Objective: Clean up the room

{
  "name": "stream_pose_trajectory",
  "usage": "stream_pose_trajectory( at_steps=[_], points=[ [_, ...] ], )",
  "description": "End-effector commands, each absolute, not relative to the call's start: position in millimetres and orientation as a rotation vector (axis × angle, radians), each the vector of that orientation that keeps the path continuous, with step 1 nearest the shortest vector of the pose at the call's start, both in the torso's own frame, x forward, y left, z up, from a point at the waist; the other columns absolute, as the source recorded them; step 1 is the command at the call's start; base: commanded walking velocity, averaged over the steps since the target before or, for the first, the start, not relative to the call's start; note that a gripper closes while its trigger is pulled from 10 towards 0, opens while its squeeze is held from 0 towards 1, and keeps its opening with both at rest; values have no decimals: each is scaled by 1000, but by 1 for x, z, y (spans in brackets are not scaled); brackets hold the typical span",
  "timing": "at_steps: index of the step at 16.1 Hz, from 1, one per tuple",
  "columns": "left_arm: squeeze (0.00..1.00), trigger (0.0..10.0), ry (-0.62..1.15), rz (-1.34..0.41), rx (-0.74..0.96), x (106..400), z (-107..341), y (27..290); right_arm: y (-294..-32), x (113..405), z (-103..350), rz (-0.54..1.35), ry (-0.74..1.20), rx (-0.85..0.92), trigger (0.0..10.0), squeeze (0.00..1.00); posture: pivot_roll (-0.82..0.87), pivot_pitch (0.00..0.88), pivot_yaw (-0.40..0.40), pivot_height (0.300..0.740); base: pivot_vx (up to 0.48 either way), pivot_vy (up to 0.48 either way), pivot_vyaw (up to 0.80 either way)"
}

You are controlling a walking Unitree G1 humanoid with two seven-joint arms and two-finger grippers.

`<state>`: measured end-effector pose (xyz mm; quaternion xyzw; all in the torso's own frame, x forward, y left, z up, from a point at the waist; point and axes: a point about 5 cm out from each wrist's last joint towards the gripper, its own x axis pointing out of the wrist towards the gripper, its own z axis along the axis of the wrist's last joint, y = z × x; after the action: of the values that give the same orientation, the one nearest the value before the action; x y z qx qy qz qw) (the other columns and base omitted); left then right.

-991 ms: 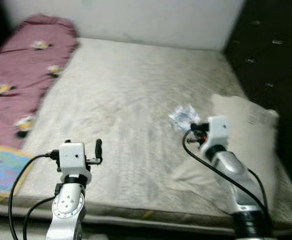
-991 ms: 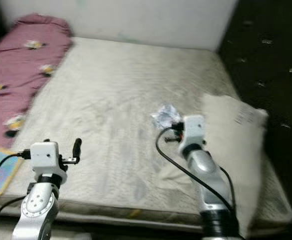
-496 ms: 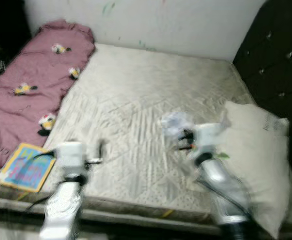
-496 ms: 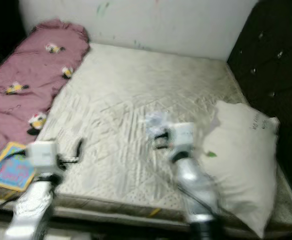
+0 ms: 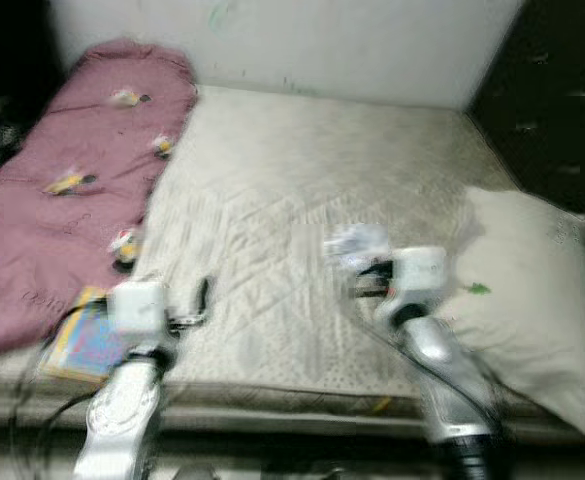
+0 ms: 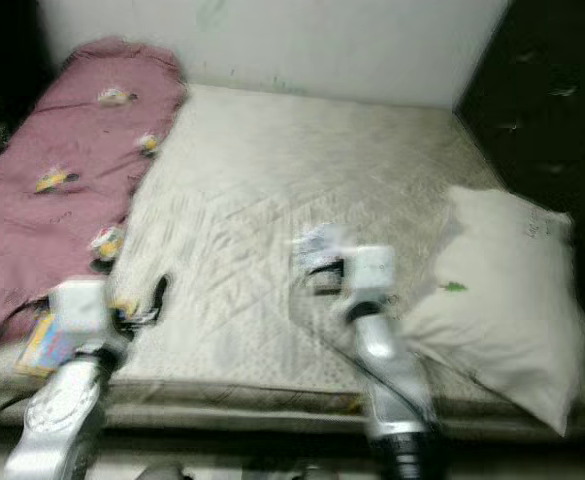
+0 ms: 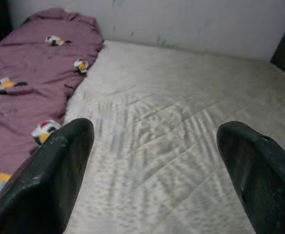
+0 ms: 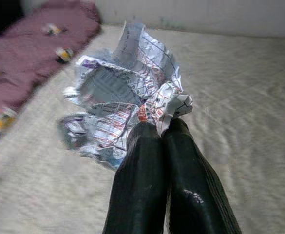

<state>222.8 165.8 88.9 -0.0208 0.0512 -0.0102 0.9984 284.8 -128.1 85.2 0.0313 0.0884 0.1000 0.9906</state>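
Note:
A crumpled sheet of printed paper [image 8: 127, 92] is pinched in my right gripper [image 8: 161, 127], whose two black fingers are pressed together on its lower edge. In the head views the paper [image 5: 355, 241] hangs just above the middle of the bare mattress [image 5: 302, 170], with the right gripper [image 5: 369, 275] just in front of it, to its right. My left gripper [image 5: 202, 298] hovers over the mattress's near left edge. Its fingers [image 7: 49, 175] stand wide apart with nothing between them.
A white pillow [image 5: 532, 300] lies on the right side of the mattress. A maroon blanket [image 5: 62, 190] with small cartoon prints covers the left side. A colourful book [image 5: 84, 340] rests at the near left corner. A dark tufted headboard [image 5: 562, 90] stands on the right.
The whole picture has shifted and stays blurred, so the camera is moving. The right gripper keeps its hold on the paper; the left stays open.

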Motion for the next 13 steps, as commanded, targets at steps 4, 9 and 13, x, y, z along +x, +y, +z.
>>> stream_pose_trajectory(
  at_steps=[4, 9, 13],
  points=[
    [0, 10000, 98, -65, -36, 224, 91, 157, -143, 290, 87, 164, 163, 33, 10000, 0, 45, 0, -80, 740, 0, 472, -281],
    [0, 10000, 67, -24, 9, 226, 95, 163, -138, 298, 94, 208, 124, 49, 10000, 0, 52, 0, -81, 740, 0, 472, 0],
    [0, 10000, 53, 30, 71, 225, 94, 166, -132, 298, 96, 242, 104, 29, 10000, 0, 55, 0, -76, 740, 0, 118, 127]
  ],
)
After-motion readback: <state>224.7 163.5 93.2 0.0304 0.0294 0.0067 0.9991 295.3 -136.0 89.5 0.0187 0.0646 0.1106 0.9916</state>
